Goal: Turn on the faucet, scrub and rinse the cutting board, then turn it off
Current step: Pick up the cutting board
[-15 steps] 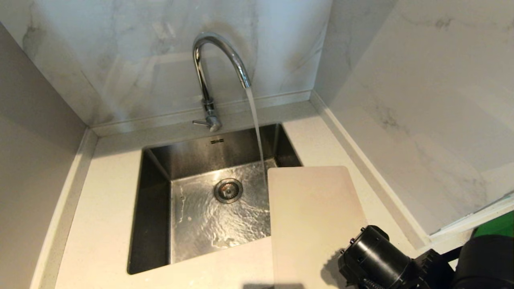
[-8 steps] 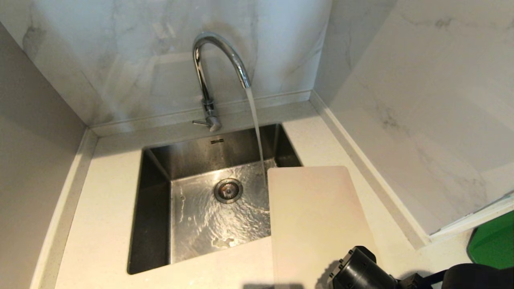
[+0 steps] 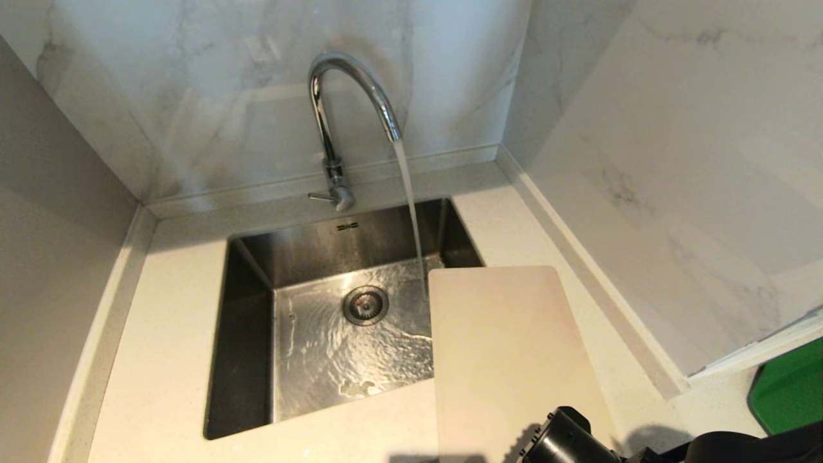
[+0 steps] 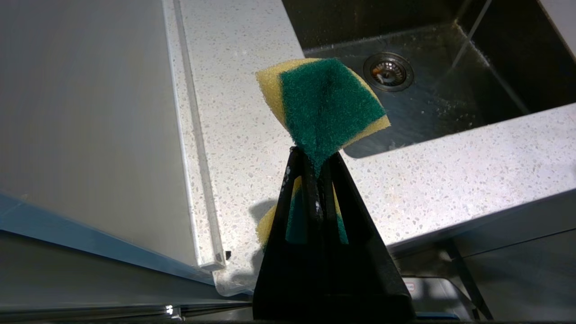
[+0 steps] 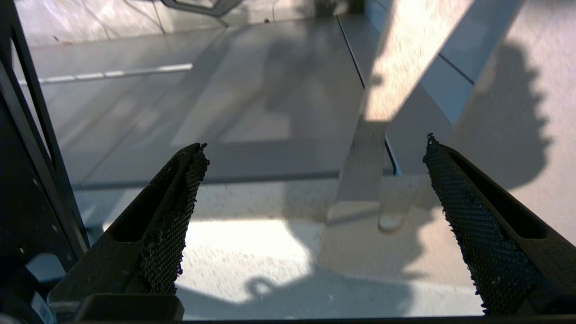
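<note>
Head view first, working across from your left: the countertop [image 3: 161, 360] on that side lies bare beside the sink [image 3: 247, 334], and your left gripper [image 4: 315, 175] sits off that view, clamped tight on the sponge [image 4: 321, 101] across its middle, so the green scrub face hangs free, likely ready to meet the board. Next comes the faucet [image 3: 341, 109], lever [image 3: 318, 197] turned out to the side, its stream [image 3: 408, 193] falling into the basin near the drain [image 3: 365, 305]. The cutting board [image 3: 508, 360] lies flat on the counter with 1 long edge overhanging the basin, just beside the stream, I judge so rinse water can run off into it. At far right your right gripper [image 5: 315, 225] stands fully spread and empty above the counter.
</note>
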Available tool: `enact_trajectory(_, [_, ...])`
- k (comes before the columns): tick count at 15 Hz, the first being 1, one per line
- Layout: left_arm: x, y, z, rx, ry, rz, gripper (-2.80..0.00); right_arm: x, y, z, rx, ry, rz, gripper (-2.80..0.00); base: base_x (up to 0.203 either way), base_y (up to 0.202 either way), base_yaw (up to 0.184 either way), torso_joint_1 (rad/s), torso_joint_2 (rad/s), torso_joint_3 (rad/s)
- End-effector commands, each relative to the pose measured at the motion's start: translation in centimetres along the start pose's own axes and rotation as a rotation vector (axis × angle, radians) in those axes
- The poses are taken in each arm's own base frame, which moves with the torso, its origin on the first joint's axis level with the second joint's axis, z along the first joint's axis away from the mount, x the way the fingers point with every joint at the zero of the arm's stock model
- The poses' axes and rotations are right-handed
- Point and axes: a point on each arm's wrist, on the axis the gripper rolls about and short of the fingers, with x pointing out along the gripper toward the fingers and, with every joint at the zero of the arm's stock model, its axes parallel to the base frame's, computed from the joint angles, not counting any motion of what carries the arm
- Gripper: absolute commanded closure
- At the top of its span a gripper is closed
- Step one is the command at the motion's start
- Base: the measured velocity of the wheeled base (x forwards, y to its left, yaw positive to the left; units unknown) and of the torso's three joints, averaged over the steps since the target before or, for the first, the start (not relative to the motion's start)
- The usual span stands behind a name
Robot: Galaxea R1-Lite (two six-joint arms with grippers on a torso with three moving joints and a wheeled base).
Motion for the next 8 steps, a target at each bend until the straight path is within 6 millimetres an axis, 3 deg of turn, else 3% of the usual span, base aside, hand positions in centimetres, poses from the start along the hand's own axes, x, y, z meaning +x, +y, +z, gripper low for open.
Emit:
enact_trajectory(1, [0.00, 0.00, -0.01, 0.000, 0.000, 0.001, 0.00, 0.61, 0.12, 0.11, -0.007, -0.002, 0.024, -2.80, 0.000, 0.000, 0.000, 0.000, 0.00, 0.000])
enact_trajectory(8, [0.00, 0.00, -0.01, 0.000, 0.000, 0.000, 0.00, 1.41, -0.31, 0.33, 0.003, 0.006, 0.037, -2.80, 0.000, 0.000, 0.000, 0.000, 0.00, 0.000])
